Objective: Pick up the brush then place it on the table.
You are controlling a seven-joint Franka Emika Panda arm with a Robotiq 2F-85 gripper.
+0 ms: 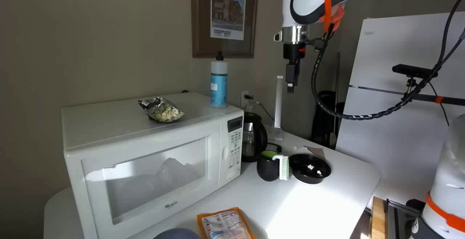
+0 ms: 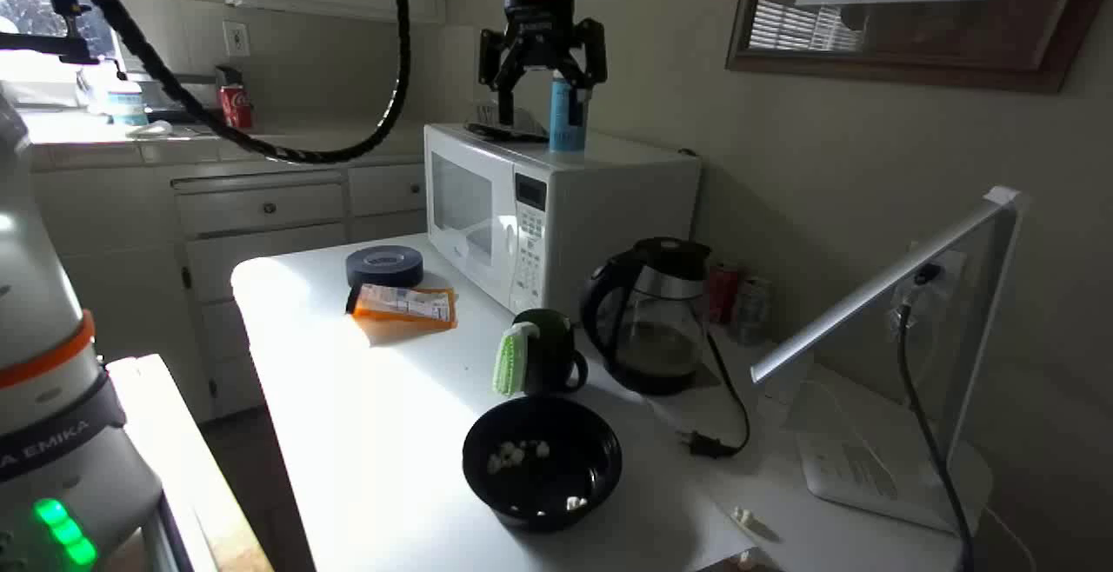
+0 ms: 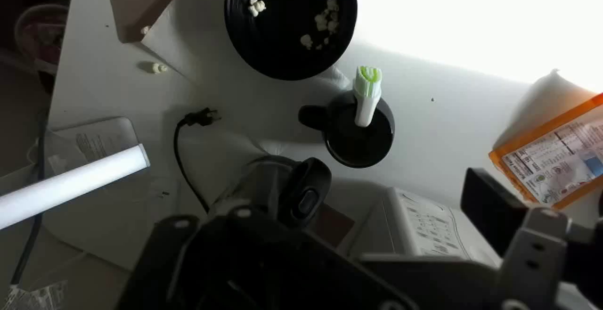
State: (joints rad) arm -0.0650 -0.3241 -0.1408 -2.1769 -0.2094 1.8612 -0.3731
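The table [image 2: 391, 433] is wide and white, with strong light over one part. Well above it hangs the gripper [image 2: 540, 111], its fingers [image 2: 506, 109] spread apart with nothing between them. The cup [image 1: 267, 170] stands upright on the table. The brush [image 1: 284, 168] is hooked over the cup's rim, the head [image 3: 367, 81] outside, the handle [image 3: 365, 112] reaching over the opening. I judge it very light and stiff, not fragile; only the bristles should bend. The smooth handle may slip a little, so I would take hold firmly where it meets the head, and lift straight up.
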